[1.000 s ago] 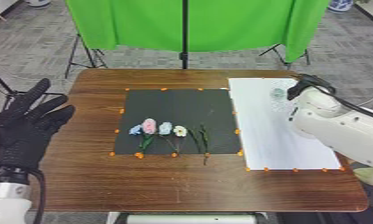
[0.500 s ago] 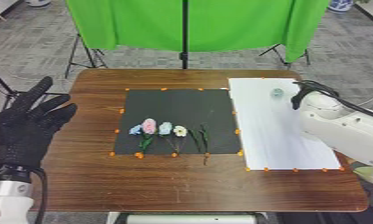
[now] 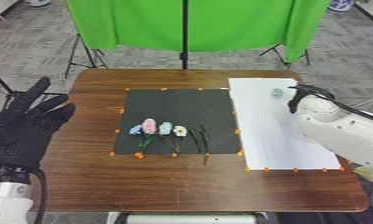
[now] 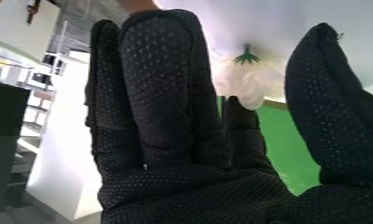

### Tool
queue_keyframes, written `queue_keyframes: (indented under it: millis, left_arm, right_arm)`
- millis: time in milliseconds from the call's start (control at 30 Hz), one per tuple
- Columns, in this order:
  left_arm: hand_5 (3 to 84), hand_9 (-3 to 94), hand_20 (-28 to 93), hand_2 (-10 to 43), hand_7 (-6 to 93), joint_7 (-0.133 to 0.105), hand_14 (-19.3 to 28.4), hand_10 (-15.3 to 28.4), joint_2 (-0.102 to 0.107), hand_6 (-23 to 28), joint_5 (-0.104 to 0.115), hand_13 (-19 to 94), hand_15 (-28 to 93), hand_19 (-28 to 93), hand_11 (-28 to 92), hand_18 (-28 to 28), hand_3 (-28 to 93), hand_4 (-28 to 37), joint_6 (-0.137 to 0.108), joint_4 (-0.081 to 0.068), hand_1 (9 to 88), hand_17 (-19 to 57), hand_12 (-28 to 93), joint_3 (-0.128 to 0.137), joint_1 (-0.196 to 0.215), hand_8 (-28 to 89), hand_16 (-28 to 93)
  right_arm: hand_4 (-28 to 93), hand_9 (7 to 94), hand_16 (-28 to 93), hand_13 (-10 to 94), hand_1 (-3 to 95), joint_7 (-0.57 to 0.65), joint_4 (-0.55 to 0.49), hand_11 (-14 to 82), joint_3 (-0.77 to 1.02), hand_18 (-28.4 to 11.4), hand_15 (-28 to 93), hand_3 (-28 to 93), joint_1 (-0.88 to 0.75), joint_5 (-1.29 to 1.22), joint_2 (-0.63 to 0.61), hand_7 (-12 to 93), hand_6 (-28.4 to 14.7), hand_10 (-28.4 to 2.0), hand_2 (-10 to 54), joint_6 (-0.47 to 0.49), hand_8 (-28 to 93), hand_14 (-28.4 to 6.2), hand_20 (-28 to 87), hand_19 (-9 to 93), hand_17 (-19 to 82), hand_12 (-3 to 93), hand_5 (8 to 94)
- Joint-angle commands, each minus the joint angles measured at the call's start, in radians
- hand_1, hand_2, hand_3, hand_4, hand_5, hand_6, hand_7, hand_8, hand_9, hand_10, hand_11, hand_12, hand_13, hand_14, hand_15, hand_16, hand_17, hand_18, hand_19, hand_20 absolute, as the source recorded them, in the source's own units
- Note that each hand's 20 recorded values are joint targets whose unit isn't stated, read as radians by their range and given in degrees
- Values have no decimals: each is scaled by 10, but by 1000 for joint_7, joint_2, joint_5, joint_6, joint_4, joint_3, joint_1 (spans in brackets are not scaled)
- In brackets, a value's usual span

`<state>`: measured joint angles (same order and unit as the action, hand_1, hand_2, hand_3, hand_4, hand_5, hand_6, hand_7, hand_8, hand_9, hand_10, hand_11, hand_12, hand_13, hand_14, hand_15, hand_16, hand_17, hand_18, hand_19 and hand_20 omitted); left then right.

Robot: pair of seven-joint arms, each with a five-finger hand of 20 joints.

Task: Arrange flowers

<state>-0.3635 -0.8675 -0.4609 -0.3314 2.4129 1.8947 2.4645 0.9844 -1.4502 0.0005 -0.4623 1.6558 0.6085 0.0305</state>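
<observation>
Right hand partly open, empty, near the pale flower head; probably slippery, breakable glass, best taken gently round its body.

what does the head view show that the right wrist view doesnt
The head view gives the open left hand, the row of flowers with loose green stems on the black mat, and the white sheet.
The right wrist view adds a close look at a pale thing with a green spiky shape.
Both share the right hand and the green cloth.
</observation>
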Motion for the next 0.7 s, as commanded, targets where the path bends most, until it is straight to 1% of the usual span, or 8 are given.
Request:
queue_keyframes:
  millis: [33,133,167,200,300,400,600,700]
  left_arm:
    - [300,330,249,89,176,0,284,211,-17,62,5,257,609,594,314,263,771,-283,0,2,211,-71,114,0,20,-114,-122]
    - [302,332,249,89,176,0,284,211,-19,63,4,257,609,594,316,263,770,-283,-1,3,211,-71,115,0,22,-113,-122]
    - [302,332,249,89,176,2,284,211,-20,63,4,257,609,594,316,263,771,-283,-1,3,211,-71,115,0,23,-113,-122]
    - [303,332,249,90,175,2,284,211,-20,64,3,257,609,594,316,263,770,-283,-1,2,211,-71,115,-3,19,-113,-122]
    - [304,332,249,89,174,4,284,211,-26,64,2,257,609,594,315,263,771,-283,3,4,211,-71,114,0,27,-113,-122]
    - [305,331,249,89,173,4,284,210,-26,65,2,258,610,594,314,262,771,-283,-5,5,211,-70,114,-3,22,-112,-122]
    - [307,331,248,89,171,7,284,210,-31,66,0,258,610,594,315,262,771,-283,-5,8,211,-70,115,8,29,-111,-121]
    - [307,333,248,89,172,12,284,212,-27,67,-1,258,610,595,316,262,771,-283,-4,7,211,-70,115,7,24,-111,-121]
  right_arm:
    - [-271,717,144,766,362,-11,5,226,18,-185,570,772,-35,30,12,161,41,-144,-72,-14,-140,-78,-171,877,414,143,459]
    - [-276,734,142,769,393,-18,-2,215,-20,-182,553,770,-32,62,4,161,41,-120,-76,-76,-141,-74,-163,867,415,144,542]
    - [-278,753,146,779,412,-25,-3,211,-29,-176,533,768,-35,83,2,165,43,-111,-82,-96,-132,-67,-156,860,419,145,589]
    - [-281,792,157,795,449,-29,-2,186,-59,-166,504,742,-23,102,1,172,41,-96,-91,-126,-82,-58,-143,849,426,173,657]
    - [-281,868,177,828,512,-42,-12,119,-55,-154,470,706,-39,147,-3,199,38,-66,-95,-140,-18,-40,-117,848,431,243,773]
    - [-282,905,188,849,535,-45,-32,99,-49,-146,463,702,-48,188,-6,216,39,-55,-95,-209,3,-26,-99,867,428,281,807]
    - [-282,924,197,864,539,-52,-132,112,-85,-148,477,720,17,272,5,220,28,-57,-95,-383,14,-23,-82,894,423,298,821]
    - [-283,929,198,867,539,-83,-191,121,-82,-150,482,725,43,298,20,217,24,-57,-95,-418,17,-25,-78,902,423,301,825]
